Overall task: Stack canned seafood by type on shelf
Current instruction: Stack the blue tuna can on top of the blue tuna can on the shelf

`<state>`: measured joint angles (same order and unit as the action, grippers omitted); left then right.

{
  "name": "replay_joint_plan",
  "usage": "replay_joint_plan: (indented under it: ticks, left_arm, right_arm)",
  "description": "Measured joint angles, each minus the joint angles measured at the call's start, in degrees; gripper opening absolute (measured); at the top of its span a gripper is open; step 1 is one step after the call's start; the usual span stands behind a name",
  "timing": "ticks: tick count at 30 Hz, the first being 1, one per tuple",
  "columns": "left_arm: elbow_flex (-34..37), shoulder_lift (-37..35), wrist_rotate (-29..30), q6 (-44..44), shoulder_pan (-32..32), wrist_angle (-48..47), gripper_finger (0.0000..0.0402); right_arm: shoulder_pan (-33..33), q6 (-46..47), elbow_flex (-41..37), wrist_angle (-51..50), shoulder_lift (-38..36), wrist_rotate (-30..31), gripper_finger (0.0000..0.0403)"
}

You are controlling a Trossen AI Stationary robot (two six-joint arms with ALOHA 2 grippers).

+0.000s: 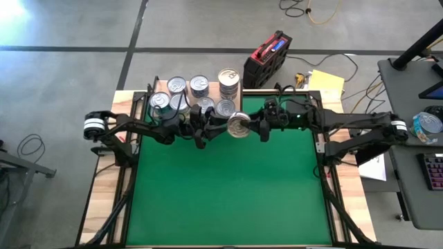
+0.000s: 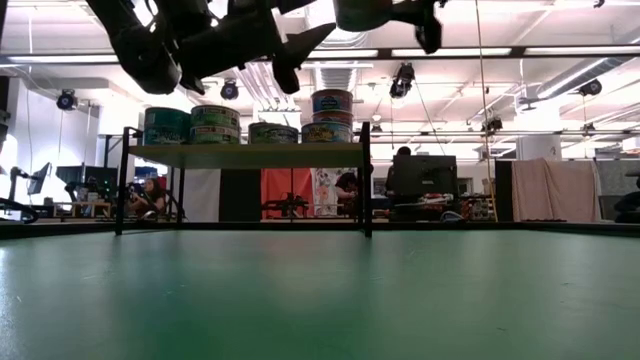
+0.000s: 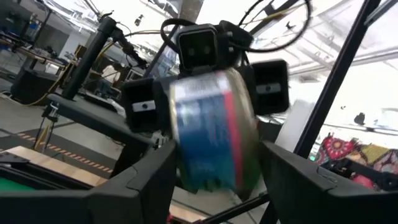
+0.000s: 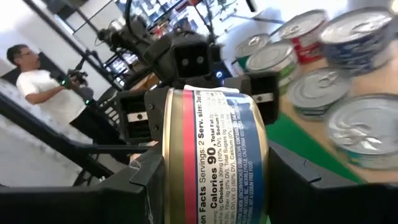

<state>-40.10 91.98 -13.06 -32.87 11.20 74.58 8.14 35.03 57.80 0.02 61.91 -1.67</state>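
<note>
While both arms meet, the right pincer clamps a tin.

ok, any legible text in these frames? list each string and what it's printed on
"Calories 90", "Servings: 2, Serv. size", "Total Fat", "Cholest. 30mg (10% DV)", "Calcium 0%": side label of the can between the gripper fingers, right wrist view.
Rest of that label: too small to read.
Same can's label in the left wrist view: blurred.
Labels of the cans on the shelf: too small.
</note>
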Motion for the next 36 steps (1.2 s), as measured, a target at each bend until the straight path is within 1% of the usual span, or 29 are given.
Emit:
replay_joint_plan:
  ticks: [3, 7, 11, 14, 16, 18, 20, 22, 23, 26, 29, 31, 33, 36]
  left_arm:
    - [0.03, -0.25, -0.39, 0.86, 0.04, 0.18, 0.0208]
    - [0.03, -0.3, -0.69, 1.0, 0.04, -0.17, 0.0208]
    - [0.03, -0.3, -3.18, 4.31, 0.02, -0.12, 0.0208]
    - [0.07, -0.3, -6.05, 10.8, -0.07, 0.14, 0.0208]
    - [0.17, -0.3, -9.66, 16.72, -0.13, 0.14, 0.021]
    - [0.78, -0.41, -12.96, 25.4, -0.84, 0.07, 0.0214]
    - [1.89, -0.52, -13.0, 35.31, -1.98, -0.17, 0.0218]
    - [3.39, -0.81, -10.15, 44.6, -3.0, -0.33, 0.022]
    - [4.37, -1.14, -7.44, 48.73, -3.56, -0.35, 0.0221]
    - [6.88, -1.96, 2.31, 61.88, -5.78, -0.24, 0.0222]
    - [8.47, -2.11, 12.66, 74.76, -8.91, -0.26, 0.0222]
    - [8.67, -2.11, 19.8, 79.97, -11.0, -0.24, 0.0222]
    - [8.75, -2.11, 26.4, 83.29, -13.0, -0.13, 0.0222]
    - [8.75, -2.13, 32.67, 89.34, -15.56, -0.19, 0.0222]
  right_arm:
    - [0.47, 1.11, 0.16, -0.89, -1.04, 0.86, 0.0183]
    - [0.85, 1.24, -0.02, -2.66, -0.7, 1.68, 0.0183]
    - [1.57, 2.5, 0.0, -2.8, -1.16, 1.73, 0.0183]
    - [2.18, 3.46, 0.02, -4.0, -1.38, 0.43, 0.0183]
    - [2.6, 4.91, 0.0, -5.8, -1.54, -2.89, 0.0183]
    - [2.91, 6.53, 0.0, -7.69, -2.16, -5.71, 0.0183]
    - [2.99, 7.71, 0.02, -10.19, -2.54, -6.52, 0.0183]
    - [3.03, 8.3, 0.04, -13.19, -2.64, -6.36, 0.0183]
    - [3.06, 8.68, 0.04, -14.98, -2.64, -6.29, 0.0183]
    - [3.04, 9.1, 0.03, -17.73, -2.67, -6.8, 0.0183]
    - [3.02, 9.94, -0.83, -17.65, -2.4, -8.36, 0.0183]
    - [3.02, 10.11, -1.94, -17.42, -2.2, -8.92, 0.0183]
    - [3.03, 10.25, -4.16, -14.19, -2.2, -8.88, 0.0183]
    - [3.14, 12.42, -8.56, -5.66, -2.2, -10.0, 0.0183]
